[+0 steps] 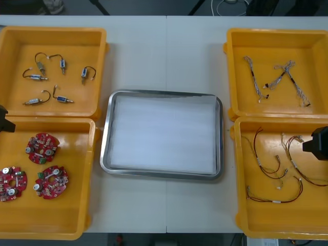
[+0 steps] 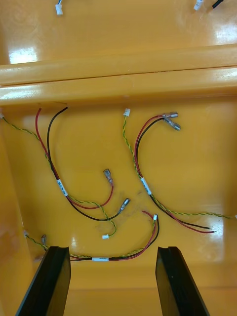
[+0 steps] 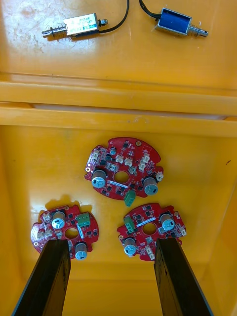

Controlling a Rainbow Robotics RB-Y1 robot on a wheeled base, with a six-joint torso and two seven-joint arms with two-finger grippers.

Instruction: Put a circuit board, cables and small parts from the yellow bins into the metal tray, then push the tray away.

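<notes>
Between the left gripper's spread fingers, bare bin floor. Crowded right at the fingertips by two circuit boards, with a third board farther ahead on centre. Between the right gripper's spread fingers, crossed by one cable, with more cables ahead. Beyond each, closed off by doubled bin walls.

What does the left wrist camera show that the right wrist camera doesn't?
Left wrist: three round red circuit boards ahead of the open left gripper, with two small metal parts in the next bin. Right wrist: red, black and yellow cables ahead of the open right gripper. Both: yellow bins, two rims side by side.
</notes>
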